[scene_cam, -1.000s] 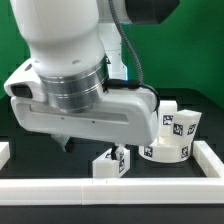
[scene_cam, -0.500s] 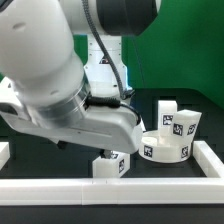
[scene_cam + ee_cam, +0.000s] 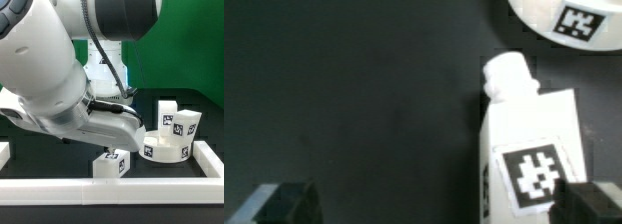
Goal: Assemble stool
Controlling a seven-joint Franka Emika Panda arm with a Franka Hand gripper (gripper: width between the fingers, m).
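Wrist view shows the gripper [image 3: 438,203] with its two fingers [image 3: 285,203] spread wide and pinching nothing. A white stool leg [image 3: 526,125] with a square tag lies on the dark table [image 3: 349,100] between them, close to one finger and a little apart from the round seat [image 3: 574,20]. In the exterior view the arm [image 3: 60,80] hangs over that leg, which sits to the exterior view's left of the seat, and two more legs [image 3: 185,123] stand in the seat itself.
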